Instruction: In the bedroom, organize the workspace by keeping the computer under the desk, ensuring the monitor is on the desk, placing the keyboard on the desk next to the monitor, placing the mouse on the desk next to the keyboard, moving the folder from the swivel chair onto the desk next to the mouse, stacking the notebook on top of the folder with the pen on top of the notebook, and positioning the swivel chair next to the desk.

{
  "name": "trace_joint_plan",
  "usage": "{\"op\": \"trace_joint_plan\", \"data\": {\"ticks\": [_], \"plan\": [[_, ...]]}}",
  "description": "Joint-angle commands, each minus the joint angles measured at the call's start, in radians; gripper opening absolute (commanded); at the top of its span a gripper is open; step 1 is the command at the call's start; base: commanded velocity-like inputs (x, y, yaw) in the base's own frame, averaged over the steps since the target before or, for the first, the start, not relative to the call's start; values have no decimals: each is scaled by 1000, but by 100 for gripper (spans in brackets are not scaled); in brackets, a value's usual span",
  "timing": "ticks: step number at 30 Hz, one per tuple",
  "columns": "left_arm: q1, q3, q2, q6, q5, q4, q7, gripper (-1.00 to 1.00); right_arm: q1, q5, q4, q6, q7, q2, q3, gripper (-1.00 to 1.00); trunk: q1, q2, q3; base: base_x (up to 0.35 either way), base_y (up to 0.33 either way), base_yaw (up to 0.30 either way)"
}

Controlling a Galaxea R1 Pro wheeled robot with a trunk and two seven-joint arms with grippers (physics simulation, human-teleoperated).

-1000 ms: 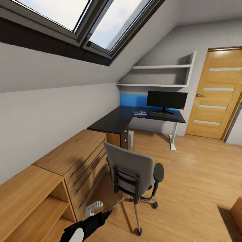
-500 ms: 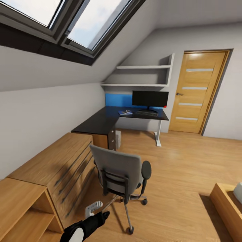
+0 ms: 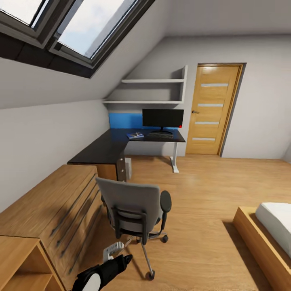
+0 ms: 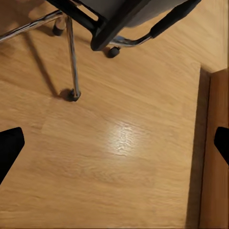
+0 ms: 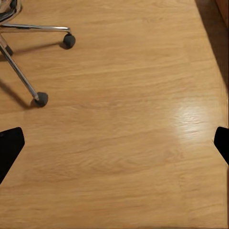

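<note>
The swivel chair (image 3: 135, 206) stands on the wood floor with its grey back towards me, which hides its seat and the folder. Beyond it is the black corner desk (image 3: 106, 147) with its blue back panel. On the desk stand the monitor (image 3: 163, 118) and, in front of it, the keyboard (image 3: 160, 135); a small blue flat item (image 3: 135, 135) lies beside the keyboard. The pale computer (image 3: 128, 167) sits under the desk. My left arm (image 3: 104, 270) hangs low near the chair base. My left gripper (image 4: 114, 145) and right gripper (image 5: 114, 143) are both open over bare floor.
A low light-wood drawer and shelf unit (image 3: 48, 210) runs along the left wall under the sloped ceiling. A wooden door (image 3: 210, 109) is right of the desk, and a bed corner (image 3: 270, 226) is at the right. Chair castors (image 5: 41, 99) sit near my right gripper.
The whole view has swung to the right, so the desk and chair sit further left in the picture and the bed has come into sight. Nothing in the room has moved.
</note>
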Motion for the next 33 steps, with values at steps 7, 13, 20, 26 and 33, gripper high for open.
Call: {"op": "trace_joint_plan", "data": {"ticks": [7, 13, 20, 26, 33], "plan": [[0, 9, 24, 144, 13, -47, 10, 100, -5, -2, -23, 17, -10, 0, 0, 100, 0, -1, -1, 0, 25, -218], [1, 28, 54, 194, 19, -66, 3, 100, -23, 0, -43, 67, -13, 18, 1, 100, 23, -43, -20, 0, 6, -56], [2, 57, 59, 203, 17, -63, 5, 100, -84, 1, -36, 127, -10, 67, -2, 100, 50, -92, -42, 0, 1, -11], [-5, 64, 58, 130, 9, 5, 22, 100, -177, 7, 100, 144, -6, 181, 3, 100, 73, -134, -61, 0, 0, -38], [-11, 65, 63, 108, 7, 41, 26, 100, -212, 8, 205, 137, 9, 220, 4, 100, 100, -183, -83, 0, 0, -20]]}}
